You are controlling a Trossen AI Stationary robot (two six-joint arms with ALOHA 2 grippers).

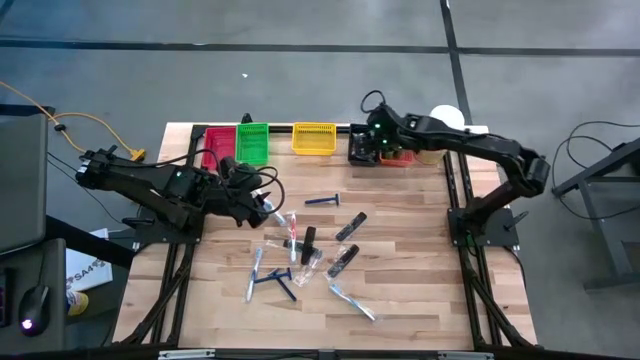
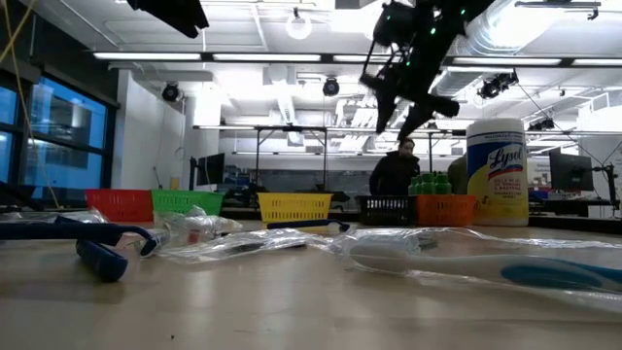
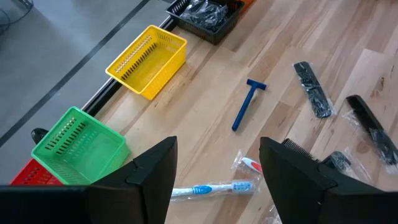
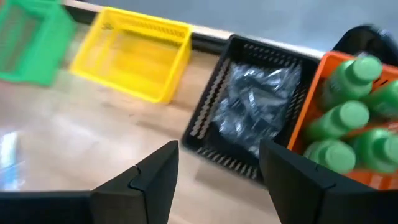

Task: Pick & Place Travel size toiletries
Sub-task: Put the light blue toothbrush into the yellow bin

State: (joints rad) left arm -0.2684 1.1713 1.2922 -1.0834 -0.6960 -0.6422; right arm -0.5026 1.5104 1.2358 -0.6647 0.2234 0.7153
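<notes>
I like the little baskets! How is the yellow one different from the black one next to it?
The yellow basket looks empty; the black basket holds shiny clear-wrapped packets. The yellow basket is bright; the black basket is dark. The right claw hovers open nearer the black basket than the yellow one. Both are small mesh baskets in the same row.

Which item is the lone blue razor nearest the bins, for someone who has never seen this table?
Start at the row of mesh bins along the table's far edge and find the yellow bin. Just in front of it, toward the table's middle, lies the blue razor on bare wood, apart from the pile. Unlike the clear-wrapped toothbrush and black combs nearby, it is unwrapped, solid blue and T-shaped.
</notes>
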